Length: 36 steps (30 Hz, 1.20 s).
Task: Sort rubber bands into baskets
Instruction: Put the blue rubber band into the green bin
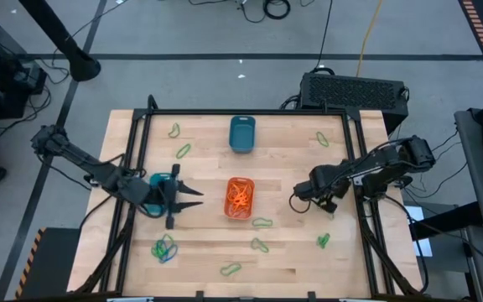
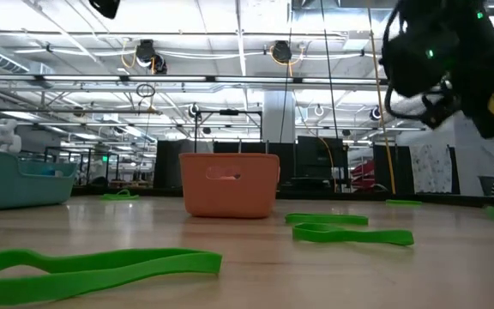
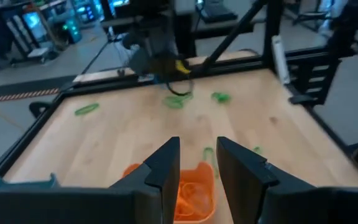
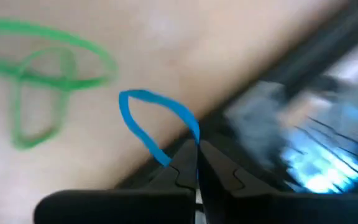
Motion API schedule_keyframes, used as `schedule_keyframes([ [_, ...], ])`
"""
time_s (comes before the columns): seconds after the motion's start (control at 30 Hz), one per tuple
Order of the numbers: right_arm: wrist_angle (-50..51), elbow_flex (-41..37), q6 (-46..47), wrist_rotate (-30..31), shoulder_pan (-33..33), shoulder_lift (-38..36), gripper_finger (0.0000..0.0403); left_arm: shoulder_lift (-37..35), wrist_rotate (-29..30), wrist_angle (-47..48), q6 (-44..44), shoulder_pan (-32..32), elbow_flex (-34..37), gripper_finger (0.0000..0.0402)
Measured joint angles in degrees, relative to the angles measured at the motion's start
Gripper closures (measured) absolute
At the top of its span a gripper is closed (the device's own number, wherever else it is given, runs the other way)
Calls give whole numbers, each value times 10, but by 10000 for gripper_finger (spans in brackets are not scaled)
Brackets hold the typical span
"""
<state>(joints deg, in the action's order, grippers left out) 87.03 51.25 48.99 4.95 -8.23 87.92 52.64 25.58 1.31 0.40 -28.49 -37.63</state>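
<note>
Blue rubber band (image 4: 157, 127) pinched in closed right gripper (image 4: 194, 165), at table's 3 o'clock. Step: carry to middle of table. Left gripper (image 3: 197, 163) parted, empty, beside orange basket (image 1: 239, 198).

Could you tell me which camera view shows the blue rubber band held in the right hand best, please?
The right wrist view: the blue rubber band loops out from the shut right hand. The high view shows only the hand itself; the low and left wrist views don't show the band.
</note>
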Motion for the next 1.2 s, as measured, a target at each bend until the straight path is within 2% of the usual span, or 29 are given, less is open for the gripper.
schedule_keyframes([
  [0.1,29,45,26,48,-4,-2,402,-7,0,4,8,-15,10,288],
  [0.37,-65,133,12,112,-38,-1,402,-20,-14,-24,19,-71,14,288],
  [0.5,-199,156,-25,147,-67,-1,403,-2,-41,-95,28,-80,32,288],
  [0.67,-441,158,-121,162,-103,-1,403,48,-63,-305,66,-71,96,288],
  [0.8,-591,158,-192,169,-128,-1,403,102,-65,-420,28,-44,108,288],
  [0.87,-647,158,-225,192,-138,-1,403,126,-97,-445,0,-27,104,288],
  [1.0,-710,158,-276,231,-153,-1,403,171,-178,-449,-16,3,93,288],
  [1.07,-728,158,-295,249,-157,-1,402,193,-182,-463,-21,14,90,288],
  [1.2,-729,158,-304,248,-157,-1,402,231,-184,-477,-51,39,77,288],
])
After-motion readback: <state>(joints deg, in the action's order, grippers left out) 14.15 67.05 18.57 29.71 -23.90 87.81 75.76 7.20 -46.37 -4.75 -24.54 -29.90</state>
